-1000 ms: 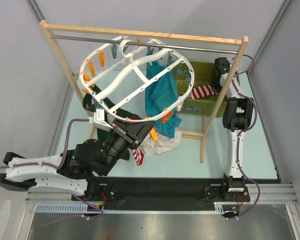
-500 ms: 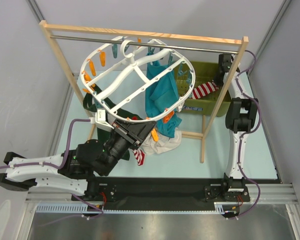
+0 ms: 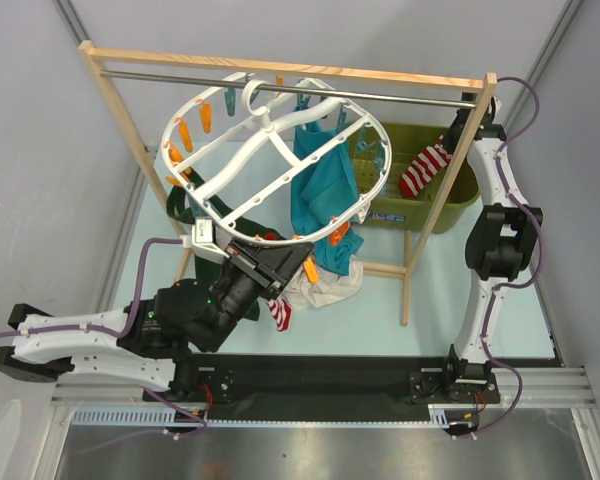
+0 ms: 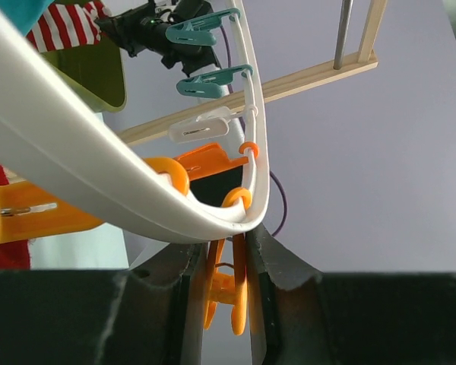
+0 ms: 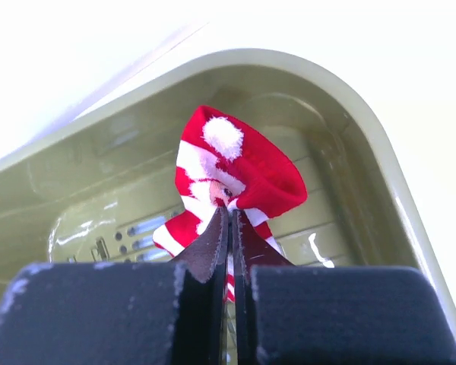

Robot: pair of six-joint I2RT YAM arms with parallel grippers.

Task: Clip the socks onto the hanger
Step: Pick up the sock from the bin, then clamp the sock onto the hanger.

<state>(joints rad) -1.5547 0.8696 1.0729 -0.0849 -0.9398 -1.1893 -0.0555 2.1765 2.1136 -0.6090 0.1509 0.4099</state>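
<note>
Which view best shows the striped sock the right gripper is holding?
Right wrist: the sock fills the centre, pinched in the right gripper above the green bin. Top external shows it small, dangling beside the wooden post. Left wrist catches only a striped corner.

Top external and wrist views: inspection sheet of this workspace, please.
Surface: pale teal table, wooden rack standing on it.
Job's things: hanger hooked on that rack; striped sock held above the green bin; second sock hanging from the hanger.
Clutter: teal garment hanging from the hanger; dark green garment and white cloth below.
Grippers: left gripper shut on orange clip at the rim; right gripper shut on striped sock.
Cables: purple cable along each arm.
Surroundings: grey walls.
</note>
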